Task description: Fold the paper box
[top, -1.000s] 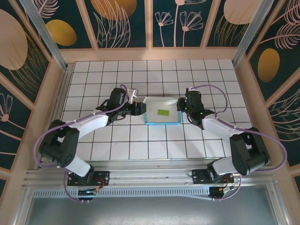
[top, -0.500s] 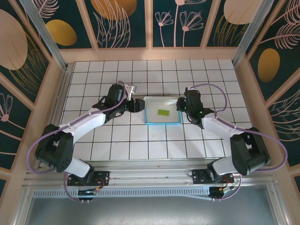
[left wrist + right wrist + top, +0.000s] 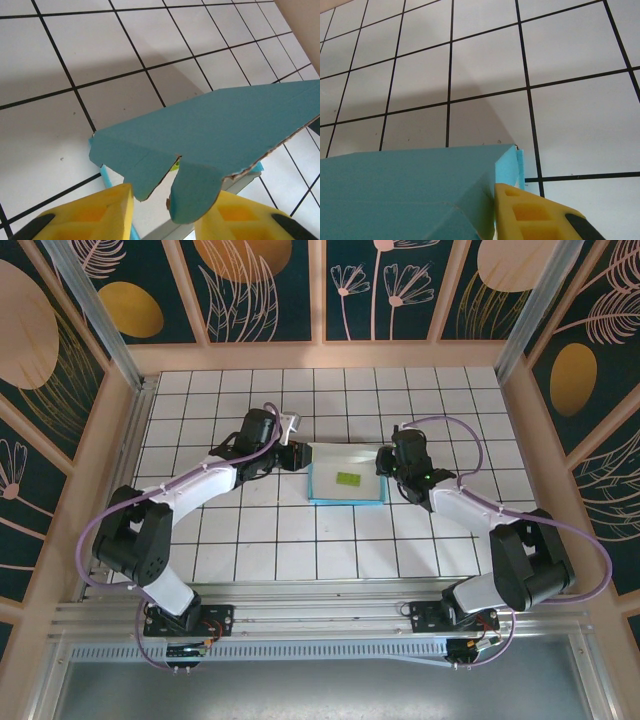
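Shifted the left gripper (image 3: 297,456) off the middle of the left side of the paper box (image 3: 347,475): a second ago right against that side, then drawn a little way out to the left of it, now back in at its far-left corner. Brought the yellow fingers (image 3: 95,212), jaws apart, to either side of the turquoise flaps (image 3: 195,195) there. The left side of the box stays as it was: still a straight edge running near to far in the top view.
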Robot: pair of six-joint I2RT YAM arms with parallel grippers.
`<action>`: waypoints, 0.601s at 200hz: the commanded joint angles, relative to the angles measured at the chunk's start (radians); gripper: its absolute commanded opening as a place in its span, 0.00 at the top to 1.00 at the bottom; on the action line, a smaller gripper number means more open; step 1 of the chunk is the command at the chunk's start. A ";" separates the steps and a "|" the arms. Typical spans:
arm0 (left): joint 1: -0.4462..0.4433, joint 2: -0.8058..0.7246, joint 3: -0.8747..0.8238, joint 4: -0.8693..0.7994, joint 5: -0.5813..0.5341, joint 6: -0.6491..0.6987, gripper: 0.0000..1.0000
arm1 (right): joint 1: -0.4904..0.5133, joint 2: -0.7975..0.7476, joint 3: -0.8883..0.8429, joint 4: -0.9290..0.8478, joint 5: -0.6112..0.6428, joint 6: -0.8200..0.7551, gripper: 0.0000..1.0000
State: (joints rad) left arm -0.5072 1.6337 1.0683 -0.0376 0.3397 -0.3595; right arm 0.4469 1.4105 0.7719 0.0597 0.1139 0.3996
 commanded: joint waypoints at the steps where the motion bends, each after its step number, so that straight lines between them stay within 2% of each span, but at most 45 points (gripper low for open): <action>1: -0.008 0.018 0.023 -0.022 0.024 0.002 0.66 | 0.012 0.014 0.030 -0.002 0.000 0.018 0.82; 79: -0.010 0.070 0.059 -0.003 0.019 -0.008 0.73 | 0.019 0.023 0.036 0.002 -0.010 0.028 0.82; 120: -0.009 0.074 0.046 0.045 0.068 -0.085 0.77 | 0.021 0.027 0.033 0.012 -0.030 0.063 0.82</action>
State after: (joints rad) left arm -0.5110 1.6955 1.1027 -0.0357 0.3538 -0.3866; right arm 0.4538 1.4231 0.7792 0.0631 0.1078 0.4191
